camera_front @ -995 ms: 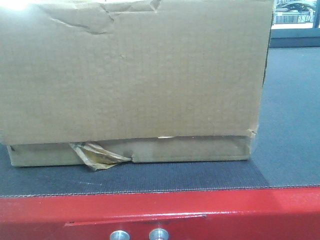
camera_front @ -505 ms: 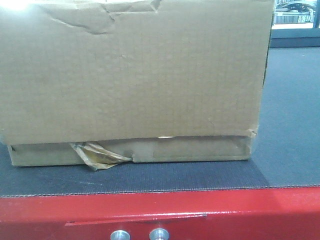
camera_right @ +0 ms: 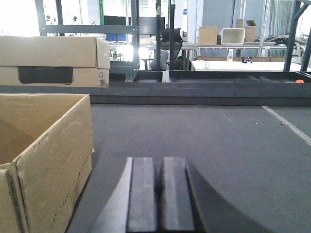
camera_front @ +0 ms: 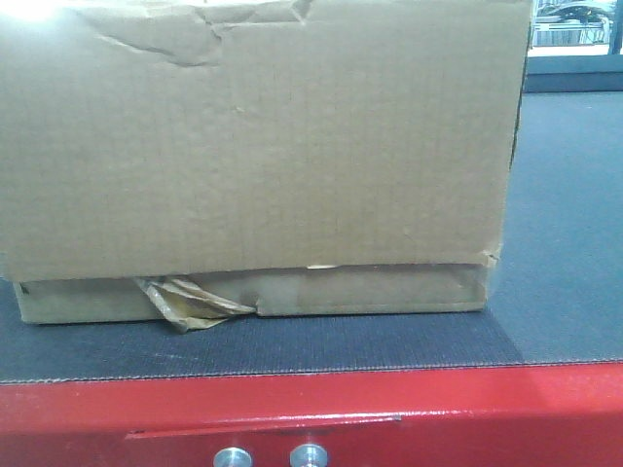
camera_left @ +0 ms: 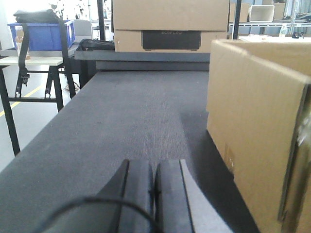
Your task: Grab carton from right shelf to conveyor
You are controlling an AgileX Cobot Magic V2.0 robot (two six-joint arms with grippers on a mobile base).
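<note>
The brown carton (camera_front: 253,146) rests on the dark grey conveyor belt (camera_front: 565,243), just behind the red frame (camera_front: 438,413); a tan tape scrap (camera_front: 190,300) sticks out of its bottom band. In the left wrist view the carton (camera_left: 252,126) stands to the right of my left gripper (camera_left: 154,167), which is shut on nothing and apart from the box. In the right wrist view the carton (camera_right: 48,150) is open-topped, left of my right gripper (camera_right: 159,165), also shut and empty. The shelf is out of view.
Another cardboard box (camera_left: 170,24) sits beyond the belt's far end (camera_right: 48,60). A side table with a blue bin (camera_left: 41,35) stands at the far left. Racks and tables (camera_right: 233,60) fill the background. Two silver bolts (camera_front: 271,455) mark the frame.
</note>
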